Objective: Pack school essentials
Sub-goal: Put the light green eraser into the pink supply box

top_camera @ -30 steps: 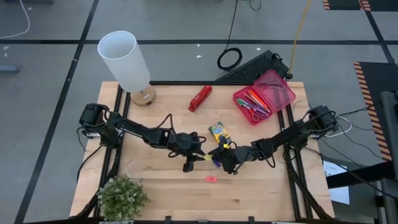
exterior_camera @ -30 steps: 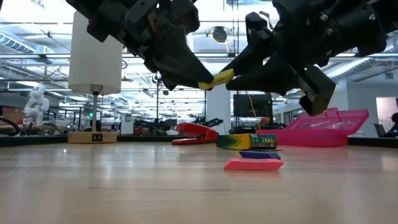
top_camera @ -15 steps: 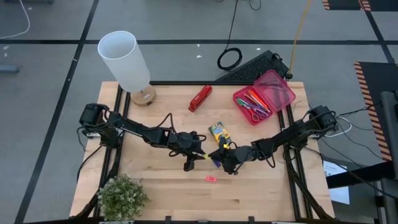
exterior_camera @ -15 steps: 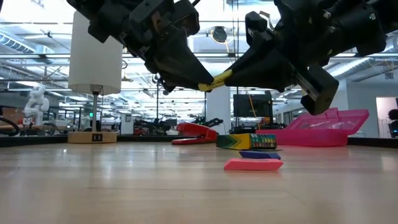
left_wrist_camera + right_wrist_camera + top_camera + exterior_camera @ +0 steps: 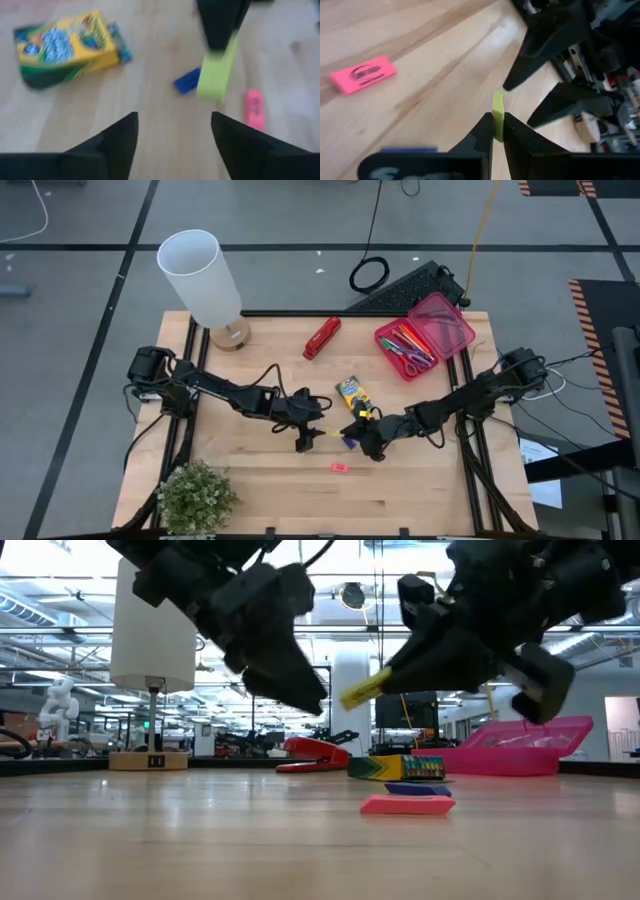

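A yellow-green eraser [image 5: 360,690] hangs in the air over the middle of the table, with my right gripper [image 5: 498,127] shut on it. My left gripper [image 5: 172,137] stands open just to the eraser's left, clear of it, with nothing between its fingers. Below them a pink eraser [image 5: 407,804] and a blue eraser [image 5: 187,80] lie flat on the wood. The green-yellow crayon box [image 5: 351,392] lies a little farther back. The pink box [image 5: 425,335] at the far right holds pens and scissors. My right gripper pinches one end of the yellow-green eraser [image 5: 498,111] between its two fingertips, on its two broad faces. The fingers come from the table's right, slanting down. The eraser's free end [image 5: 214,87] sticks out toward my left gripper, tilted down, clear of the table.
A red stapler [image 5: 322,337] lies at the far middle, a white lamp [image 5: 205,280] stands at the far left, and a small green plant [image 5: 198,498] at the near left corner. Bare wood lies along the near edge to the right of the plant.
My left gripper has let go of the yellow-green eraser, which both grippers held a second ago. The eraser stays in my right gripper and now sits slightly lower, its free end tipped down.
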Robot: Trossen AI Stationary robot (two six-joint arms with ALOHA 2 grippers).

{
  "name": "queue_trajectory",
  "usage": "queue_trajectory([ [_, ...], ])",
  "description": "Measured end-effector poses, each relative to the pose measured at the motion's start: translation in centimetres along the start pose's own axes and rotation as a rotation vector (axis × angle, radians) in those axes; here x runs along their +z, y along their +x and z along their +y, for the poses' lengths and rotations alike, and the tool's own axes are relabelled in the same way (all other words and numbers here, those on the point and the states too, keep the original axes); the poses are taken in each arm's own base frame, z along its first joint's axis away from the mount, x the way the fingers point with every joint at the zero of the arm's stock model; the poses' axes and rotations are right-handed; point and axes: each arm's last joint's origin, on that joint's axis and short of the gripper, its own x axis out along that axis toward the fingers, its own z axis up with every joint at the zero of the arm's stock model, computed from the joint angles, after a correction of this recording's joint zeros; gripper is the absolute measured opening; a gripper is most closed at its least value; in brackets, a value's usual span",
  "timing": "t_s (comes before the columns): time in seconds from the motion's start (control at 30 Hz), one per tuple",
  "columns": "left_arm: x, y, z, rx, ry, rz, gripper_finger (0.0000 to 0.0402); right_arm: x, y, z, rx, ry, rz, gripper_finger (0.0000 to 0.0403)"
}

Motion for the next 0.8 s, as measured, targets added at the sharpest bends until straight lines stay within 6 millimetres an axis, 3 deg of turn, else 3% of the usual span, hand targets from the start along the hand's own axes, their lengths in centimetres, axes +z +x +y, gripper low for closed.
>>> queue_trajectory([
  [0.13, -0.8, 0.0, 0.2, 0.053, 0.012, 0.078, 0.0269, -0.3, -2.0, -1.0, 0.013, 0.015, 0.109, 0.0023],
  [0.3, -1.1, -0.1, 0.5, 0.115, 0.0, 0.098, 0.0264, -1.9, -4.9, -3.6, -0.027, 0.028, 0.278, 0.0023],
  [0.6, -0.6, -0.1, -0.5, 0.077, -0.002, 0.025, 0.0241, -7.5, -7.9, -9.1, -0.162, 0.121, 0.545, 0.0023],
  [0.8, -0.2, -0.1, -1.3, 0.027, 0.02, -0.027, 0.0241, -11.2, -9.3, -11.9, -0.148, 0.134, 0.58, 0.0023],
])
